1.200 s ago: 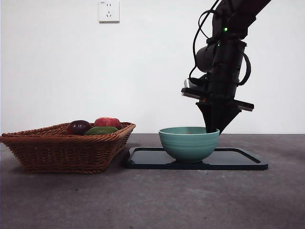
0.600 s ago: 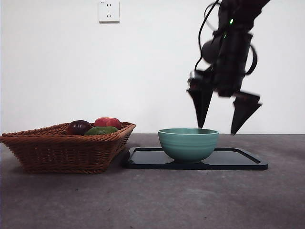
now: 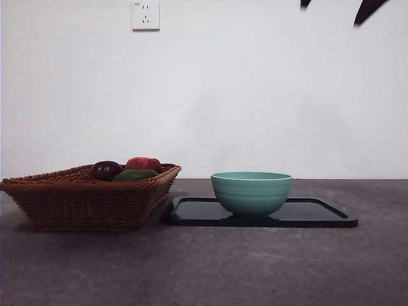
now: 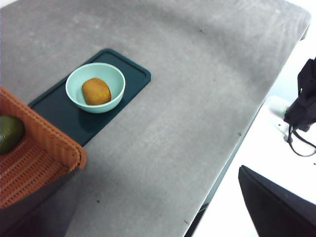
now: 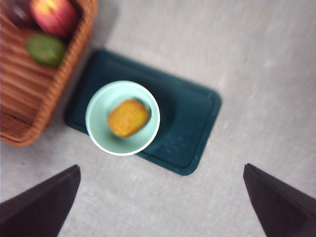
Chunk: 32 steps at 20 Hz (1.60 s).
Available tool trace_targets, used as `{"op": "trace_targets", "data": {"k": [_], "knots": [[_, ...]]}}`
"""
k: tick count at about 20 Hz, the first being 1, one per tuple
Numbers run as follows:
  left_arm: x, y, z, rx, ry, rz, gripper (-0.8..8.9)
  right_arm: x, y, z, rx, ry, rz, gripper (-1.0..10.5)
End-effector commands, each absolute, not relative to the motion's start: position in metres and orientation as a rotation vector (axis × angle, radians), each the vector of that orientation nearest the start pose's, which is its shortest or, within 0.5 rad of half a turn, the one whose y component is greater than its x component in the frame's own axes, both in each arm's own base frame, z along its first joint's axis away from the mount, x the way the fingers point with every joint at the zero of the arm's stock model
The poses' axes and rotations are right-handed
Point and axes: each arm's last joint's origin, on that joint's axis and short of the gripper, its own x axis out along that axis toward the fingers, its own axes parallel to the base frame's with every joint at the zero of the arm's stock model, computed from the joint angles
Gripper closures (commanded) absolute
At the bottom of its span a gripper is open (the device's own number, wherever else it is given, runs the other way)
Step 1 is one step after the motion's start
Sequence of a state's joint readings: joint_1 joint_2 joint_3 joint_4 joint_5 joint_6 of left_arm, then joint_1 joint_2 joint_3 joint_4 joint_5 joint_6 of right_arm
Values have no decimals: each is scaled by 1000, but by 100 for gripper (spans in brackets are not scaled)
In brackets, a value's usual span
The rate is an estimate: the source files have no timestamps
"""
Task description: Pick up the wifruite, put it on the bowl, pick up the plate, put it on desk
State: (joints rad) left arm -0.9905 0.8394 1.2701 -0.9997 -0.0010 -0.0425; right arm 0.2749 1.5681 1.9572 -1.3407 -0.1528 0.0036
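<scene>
The orange-brown wifruite point(image 5: 128, 117) lies inside the mint-green bowl point(image 5: 97, 129), also seen as the wifruite point(image 4: 96, 91) in the bowl point(image 4: 74, 96). In the front view the bowl point(image 3: 252, 192) hides the fruit. The bowl stands on the left half of the plate point(image 3: 319, 213), a dark rectangular tray point(image 5: 192, 118) on the grey desk point(image 3: 210, 268). My right gripper point(image 5: 162, 167) is open and empty, high above the bowl; only its tips show at the front view's top right point(image 3: 336, 6). My left gripper point(image 4: 276, 207) hangs far off to the side, beyond the desk's edge.
A wicker basket point(image 3: 83, 201) stands just left of the plate, touching or nearly touching its corner. It holds a dark purple fruit point(image 3: 105, 170), a red fruit point(image 3: 144, 163) and a green fruit point(image 3: 135, 174). The desk's edge point(image 4: 247, 138) runs near the left arm.
The right gripper opened beside the bowl's rim, then rose steeply until only its tips remain at the front view's top edge. Bowl, plate and basket have not moved.
</scene>
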Motion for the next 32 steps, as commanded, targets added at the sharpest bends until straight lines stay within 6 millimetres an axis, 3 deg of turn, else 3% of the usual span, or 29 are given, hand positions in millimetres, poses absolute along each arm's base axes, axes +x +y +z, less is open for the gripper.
{"op": "trace_targets", "data": {"k": [1, 4, 8, 16, 23, 27, 32], "knots": [[69, -108, 409, 231, 517, -963, 313, 240, 78, 448, -76, 960, 415, 367], [71, -111, 409, 225, 508, -965, 313, 202, 74, 457, -86, 895, 450, 367], [72, -113, 409, 222, 508, -964, 313, 154, 73, 447, -108, 825, 539, 367], [72, -113, 409, 216, 511, -963, 313, 84, 49, 383, -56, 774, 580, 367], [73, -114, 408, 151, 553, -940, 313, 45, 29, 341, -7, 749, 569, 367], [82, -127, 405, 99, 594, -914, 313, 33, 23, 339, 8, 700, 573, 367], [108, -158, 398, 35, 667, -851, 313, 31, 22, 339, 10, 690, 575, 367]]}}
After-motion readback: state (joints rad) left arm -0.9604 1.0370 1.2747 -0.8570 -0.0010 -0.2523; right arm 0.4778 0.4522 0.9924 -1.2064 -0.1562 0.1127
